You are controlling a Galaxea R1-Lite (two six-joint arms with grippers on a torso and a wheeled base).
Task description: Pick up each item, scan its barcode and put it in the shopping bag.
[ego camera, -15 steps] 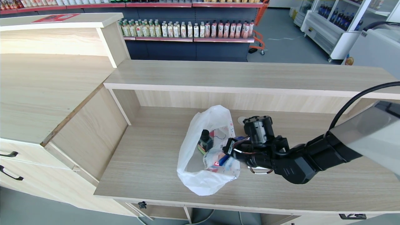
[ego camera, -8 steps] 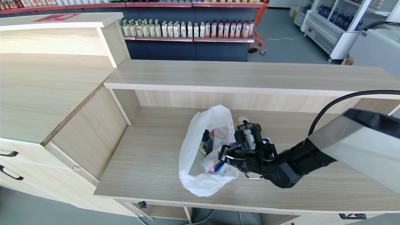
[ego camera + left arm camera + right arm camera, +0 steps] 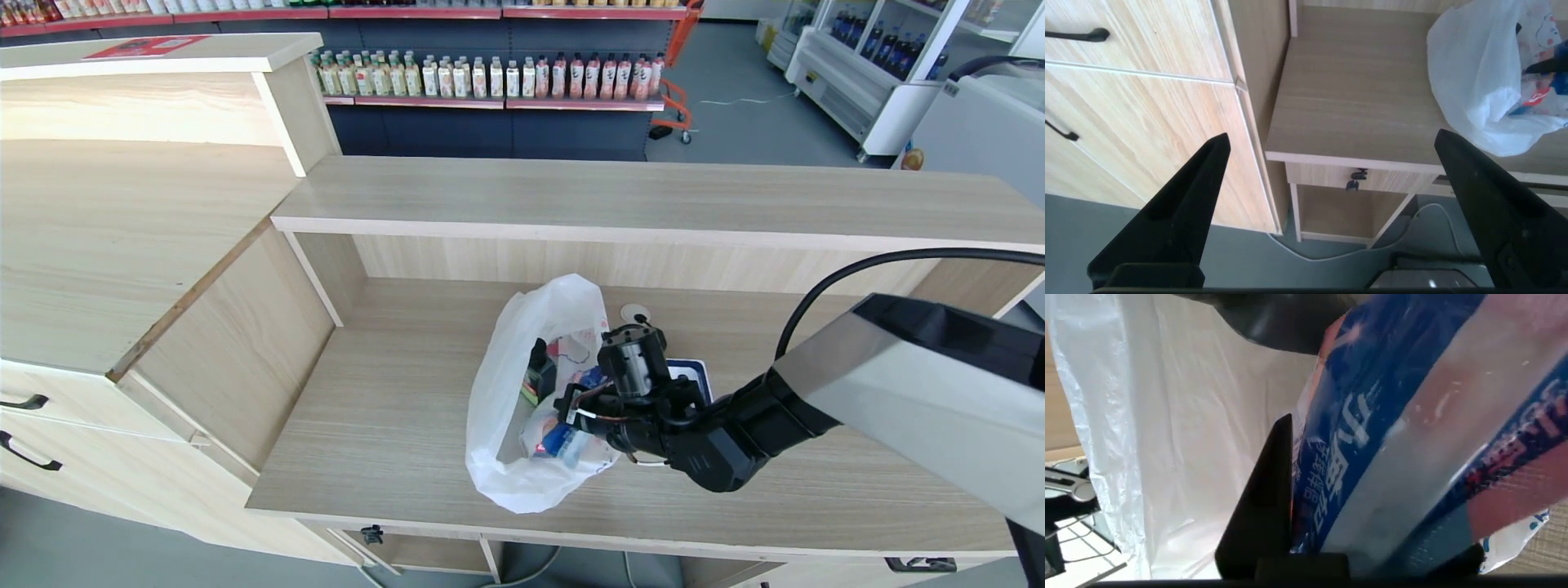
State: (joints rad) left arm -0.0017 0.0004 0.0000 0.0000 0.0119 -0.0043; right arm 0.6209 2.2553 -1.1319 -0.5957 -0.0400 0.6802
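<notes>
Moved the right hand (image 3: 565, 418) left and down, sinking its packet (image 3: 562, 442) deeper into the bag (image 3: 500, 384). Uncovered a blue-edged pad (image 3: 691, 379) on the tabletop (image 3: 384, 425) behind the wrist.

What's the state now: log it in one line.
step: bagging | right gripper: releasing blue packet, inside shopping bag mouth | left gripper: open, beside counter | also bagged: dark bottle

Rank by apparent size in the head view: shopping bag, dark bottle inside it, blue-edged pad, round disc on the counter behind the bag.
1. shopping bag: clearly largest.
2. dark bottle and blue-edged pad: not ranked against each other, since the arm hides much of the pad.
3. round disc: smallest.
</notes>
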